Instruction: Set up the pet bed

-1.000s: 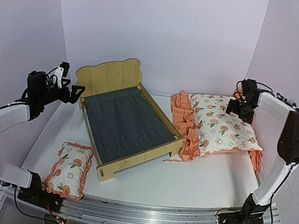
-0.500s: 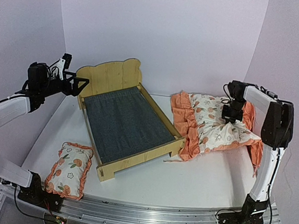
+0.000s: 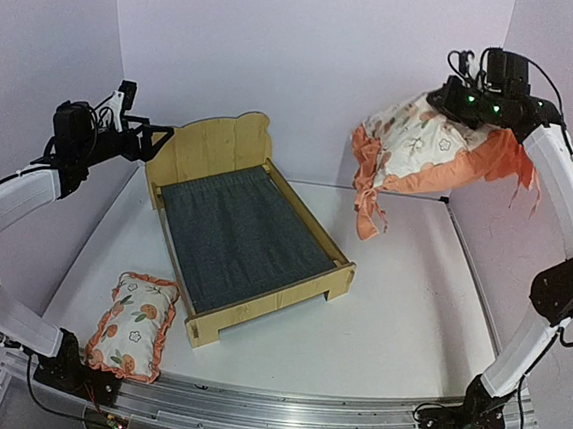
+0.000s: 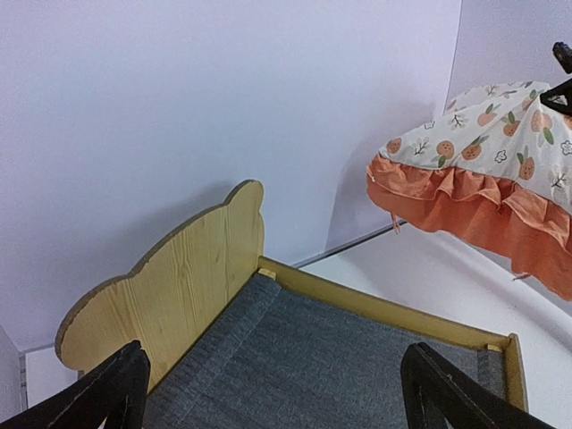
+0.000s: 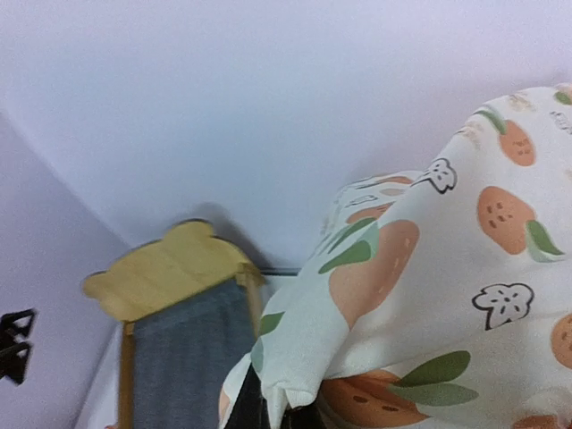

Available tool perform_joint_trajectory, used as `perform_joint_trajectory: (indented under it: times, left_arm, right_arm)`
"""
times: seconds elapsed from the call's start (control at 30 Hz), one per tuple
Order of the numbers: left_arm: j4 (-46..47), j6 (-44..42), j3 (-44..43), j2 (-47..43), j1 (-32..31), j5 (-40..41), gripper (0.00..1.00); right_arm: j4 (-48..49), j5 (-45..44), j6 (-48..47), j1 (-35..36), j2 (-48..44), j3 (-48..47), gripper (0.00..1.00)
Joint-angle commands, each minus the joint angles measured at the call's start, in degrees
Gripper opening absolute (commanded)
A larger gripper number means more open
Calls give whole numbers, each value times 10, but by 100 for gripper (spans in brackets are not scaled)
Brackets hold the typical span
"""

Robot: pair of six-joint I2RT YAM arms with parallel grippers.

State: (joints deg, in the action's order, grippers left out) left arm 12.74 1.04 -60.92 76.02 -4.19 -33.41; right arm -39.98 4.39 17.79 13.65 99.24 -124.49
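The pet bed (image 3: 239, 236) is a light plywood frame with a bear-ear headboard (image 3: 210, 144) and a dark grey fabric base, standing left of centre on the table. My right gripper (image 3: 455, 97) is shut on the fruit-print blanket, which hangs high in the air at the back right, its orange ruffle drooping. In the right wrist view the blanket fabric (image 5: 429, 295) is pinched between the fingers. My left gripper (image 3: 155, 146) is open beside the headboard's left end, holding nothing; its fingertips (image 4: 107, 398) frame the bed base (image 4: 304, 366).
A small fruit-print pillow (image 3: 133, 324) lies on the white table (image 3: 397, 325) at the front left, beside the bed's footboard (image 3: 268, 308). Purple walls close in the back and both sides.
My right gripper shut on the blanket and lifted it from the table high up to the back right. My left gripper rose slightly toward the headboard, still open.
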Motion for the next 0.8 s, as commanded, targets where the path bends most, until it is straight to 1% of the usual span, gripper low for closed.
perform_joint_trajectory:
  times: [0.0,0.13,0.23,0.33,0.43,0.47,0.53,0.57,0.6,0.67,0.73,0.77]
  left_arm:
    - [31,19,-57,12,-1,0,100]
    - [32,19,-88,18,-1,17,100]
    - [30,14,-102,20,-1,32,100]
    - [12,-2,-98,22,-1,54,100]
    - [-38,-23,-90,30,-1,83,100]
    - [-61,-37,-86,34,0,88,100]
    - [-117,-60,-77,43,-1,98,100]
    - [-148,-66,-72,48,-1,100,100]
    - [-172,-76,-66,52,-1,100,100]
    - [-222,-99,-56,61,-1,93,100]
    - [-261,-127,-48,69,-1,92,99]
    - [-279,-141,-45,74,-1,95,100]
  right_arm:
    - [159,107,39,82,17,-18,0]
    - [243,102,66,165,32,21,0]
    - [288,63,81,224,51,75,0]
    - [300,11,75,283,75,131,0]
    - [295,-19,70,334,104,175,0]
    - [286,-17,68,348,115,183,10]
    - [258,2,62,363,132,190,46]
    - [235,7,58,364,133,190,56]
    - [215,5,51,365,130,192,62]
    - [168,-41,19,363,109,202,76]
    - [128,-113,-15,357,84,210,83]
    - [101,-139,-19,348,74,211,85]
